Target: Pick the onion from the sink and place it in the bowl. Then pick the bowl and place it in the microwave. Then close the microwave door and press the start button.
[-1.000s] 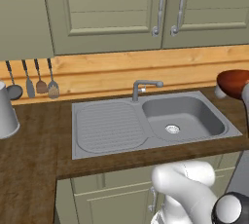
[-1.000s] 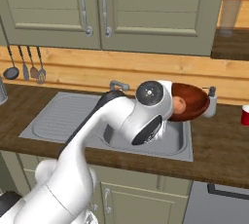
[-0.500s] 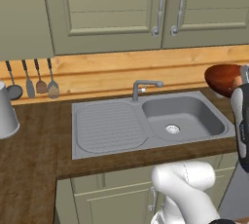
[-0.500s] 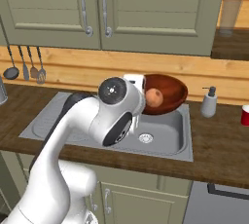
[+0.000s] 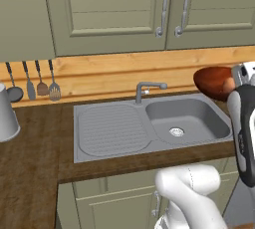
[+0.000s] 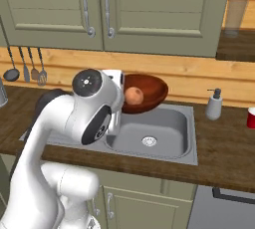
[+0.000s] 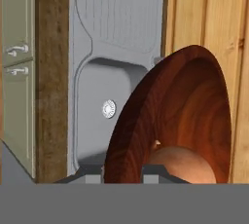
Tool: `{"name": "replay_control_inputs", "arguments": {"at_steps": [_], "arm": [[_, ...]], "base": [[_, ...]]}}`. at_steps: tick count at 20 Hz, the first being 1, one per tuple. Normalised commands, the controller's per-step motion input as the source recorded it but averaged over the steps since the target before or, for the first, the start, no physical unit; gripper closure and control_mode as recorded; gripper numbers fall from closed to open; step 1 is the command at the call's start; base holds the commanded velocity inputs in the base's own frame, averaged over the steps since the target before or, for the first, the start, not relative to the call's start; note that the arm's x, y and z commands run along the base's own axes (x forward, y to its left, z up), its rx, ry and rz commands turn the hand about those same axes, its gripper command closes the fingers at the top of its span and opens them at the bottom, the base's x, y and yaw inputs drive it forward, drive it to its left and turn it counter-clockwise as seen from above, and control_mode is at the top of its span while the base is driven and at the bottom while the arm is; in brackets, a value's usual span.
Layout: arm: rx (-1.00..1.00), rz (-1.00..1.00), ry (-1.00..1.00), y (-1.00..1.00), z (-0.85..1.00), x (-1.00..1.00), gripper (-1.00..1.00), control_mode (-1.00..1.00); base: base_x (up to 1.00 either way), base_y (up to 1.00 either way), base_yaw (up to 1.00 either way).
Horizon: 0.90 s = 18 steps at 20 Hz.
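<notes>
My gripper (image 7: 122,174) is shut on the rim of the glossy reddish-brown bowl (image 7: 185,106), which hangs tilted in the air. The orange-tan onion (image 7: 182,164) lies inside the bowl. In the right base view the bowl (image 6: 149,89) with the onion (image 6: 133,95) floats above the back of the grey sink (image 6: 172,123), and the gripper (image 6: 118,86) holds its left edge. In the left base view the bowl (image 5: 213,81) and the onion (image 5: 229,84) hang over the right end of the sink (image 5: 112,128). The microwave and its door are out of view.
A curved faucet (image 5: 147,89) stands behind the basin. Utensils (image 5: 31,81) hang on the wooden wall at the left, above a pale jug (image 5: 6,119). A soap dispenser (image 6: 214,104) and a red cup (image 6: 250,117) stand on the counter at the right. Cabinets hang overhead.
The arm has swung to the left, carrying the bowl with the onion from the counter's right side to above the sink. The grip has not changed.
</notes>
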Motion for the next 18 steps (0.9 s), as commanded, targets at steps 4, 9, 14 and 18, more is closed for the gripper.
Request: {"name": "replay_control_inputs", "arguments": {"at_steps": [4, 9, 14, 18], "arm": [[0.09, 0.13, 0.10, 0.49, 0.00, -0.11, 1.00, -1.00], [0.06, 0.07, 0.03, 0.34, 0.04, -0.01, 1.00, -1.00], [0.00, 0.01, 0.00, 0.04, 0.01, -0.04, 1.00, 1.00], [0.00, 0.00, 0.00, 0.00, 0.00, 0.00, 1.00, 1.00]], "base": [[0.00, 0.00, 0.00], [0.00, 0.00, 0.00], [-0.51, -0.11, 0.00], [-0.75, -0.15, -0.28]]}}
